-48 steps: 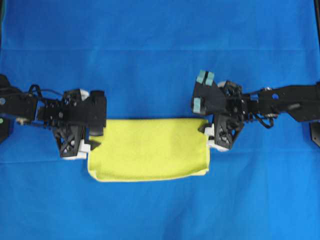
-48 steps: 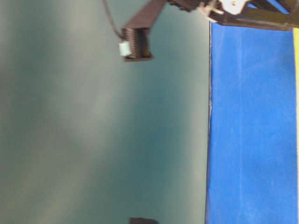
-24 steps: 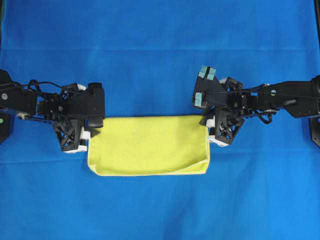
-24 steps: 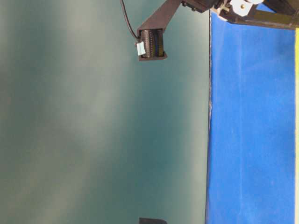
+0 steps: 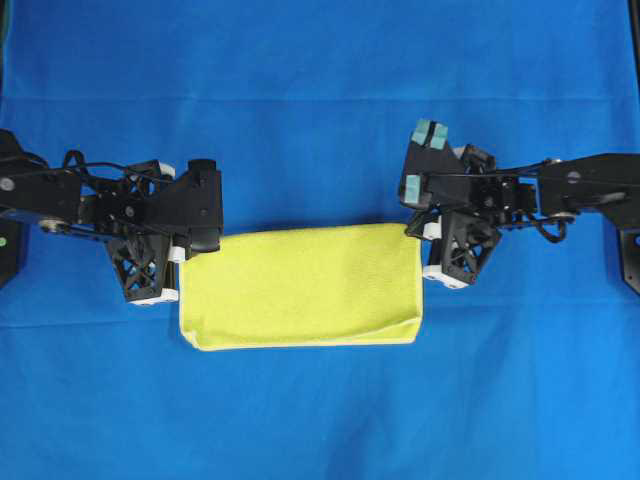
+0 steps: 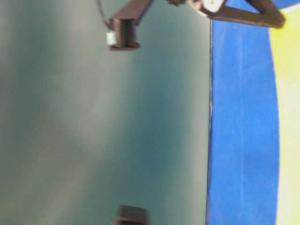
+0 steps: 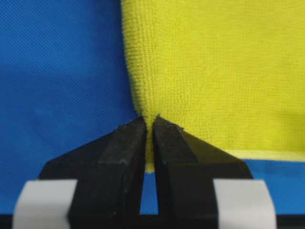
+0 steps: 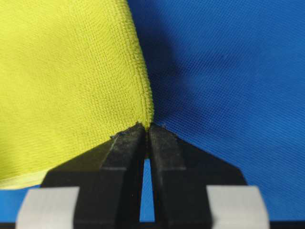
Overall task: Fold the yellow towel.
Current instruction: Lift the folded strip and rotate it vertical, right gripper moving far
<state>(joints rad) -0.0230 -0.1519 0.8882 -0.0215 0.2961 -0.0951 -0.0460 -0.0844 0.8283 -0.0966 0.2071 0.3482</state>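
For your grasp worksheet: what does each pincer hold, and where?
Both hold the square yellow-green microfibre towel: left pincer and right pincer each pinch a corner.

Both arms reach inward from opposite sides, the left gripper (image 7: 148, 125) and right gripper (image 8: 146, 129) each with jaws pinched closed.

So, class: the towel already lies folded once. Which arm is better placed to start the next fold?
Neither clearly. The left gripper and right gripper each pinch a far corner of the yellow towel, so both probably lift together.
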